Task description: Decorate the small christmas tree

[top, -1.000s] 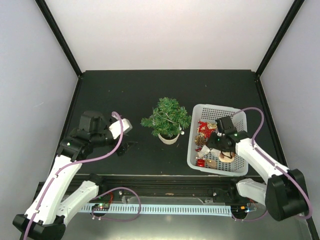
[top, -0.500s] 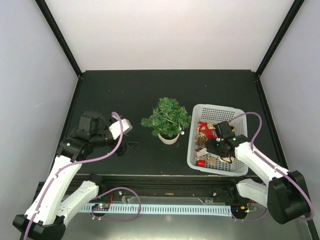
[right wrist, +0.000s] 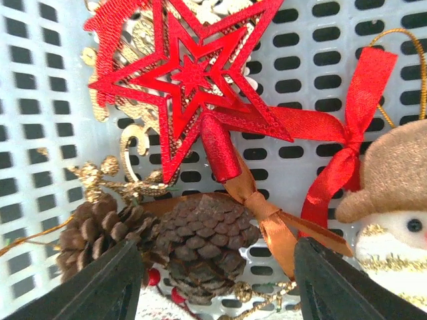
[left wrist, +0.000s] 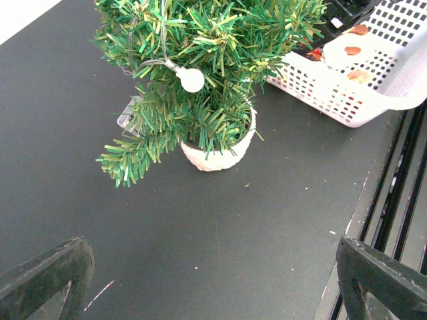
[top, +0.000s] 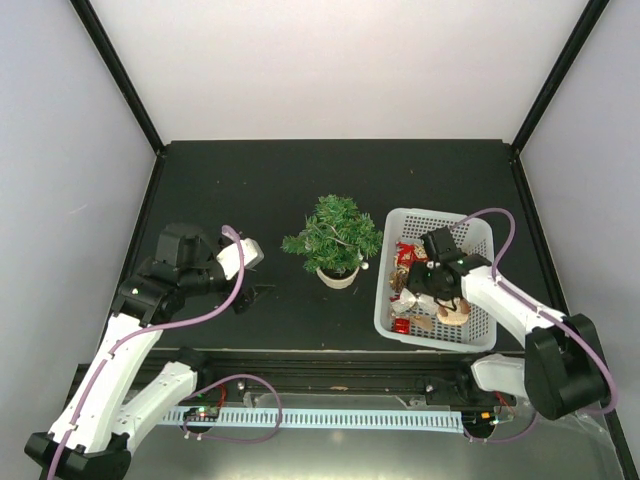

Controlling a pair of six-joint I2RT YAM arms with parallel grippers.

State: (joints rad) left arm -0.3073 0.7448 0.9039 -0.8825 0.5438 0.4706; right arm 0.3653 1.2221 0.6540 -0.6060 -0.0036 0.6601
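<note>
The small christmas tree (top: pixel 335 233), a bushy green fir in a cream-white pot (left wrist: pixel 217 155), stands mid-table and carries a white bulb (left wrist: pixel 192 79). My left gripper (top: pixel 247 293) is open and empty, high over the bare mat to the tree's left. My right gripper (top: pixel 414 296) is down inside the white basket (top: pixel 455 223), open, its jaws on either side of a brown pine cone (right wrist: pixel 203 243) with an orange ribbon (right wrist: pixel 267 217). A red star ornament (right wrist: pixel 190 73) lies just beyond the cone.
The basket also holds a second pine cone (right wrist: pixel 97 233), gold ornaments, a red bow (right wrist: pixel 347 153) and a plush snowman (right wrist: pixel 393 207). Black rails run along the table's near edge (left wrist: pixel 393 200). The basket's near wall (left wrist: pixel 333 93) stands right of the tree.
My right gripper has shifted left and a little back inside the basket, ending over the pine cones. The left arm and the tree have not moved.
</note>
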